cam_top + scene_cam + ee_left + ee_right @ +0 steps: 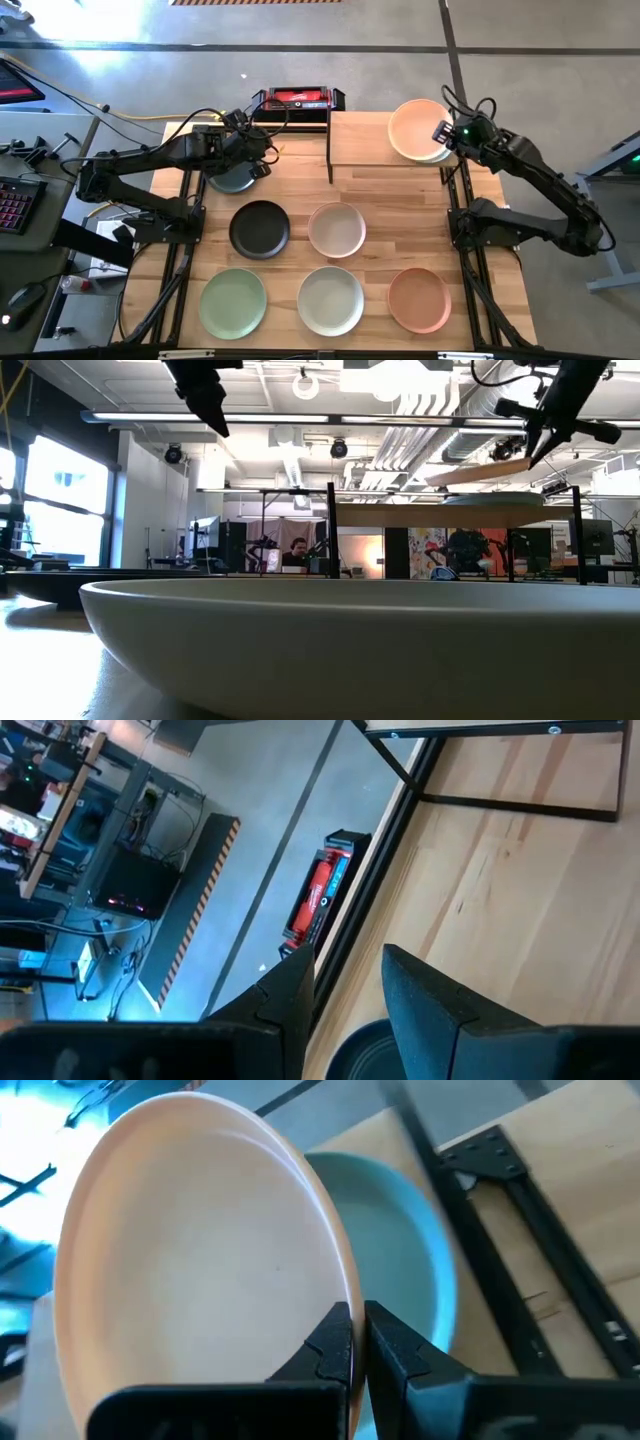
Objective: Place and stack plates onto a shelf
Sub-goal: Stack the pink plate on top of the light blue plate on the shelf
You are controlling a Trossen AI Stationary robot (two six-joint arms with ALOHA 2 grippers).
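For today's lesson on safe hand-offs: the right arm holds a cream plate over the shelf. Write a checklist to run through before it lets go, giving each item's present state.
1. Grip: right gripper is shut on the rim of the cream plate. Ok.
2. Position: the cream plate hangs over the shelf, above the pale plate already lying there. Ok.
3. Level: in the low view the cream plate is tilted, not flat. Not ok.
4. Contact: whether the cream plate touches the pale plate. Cannot tell.
5. Other arm: left gripper is open over a dark plate on the table, away from the shelf. Ok.
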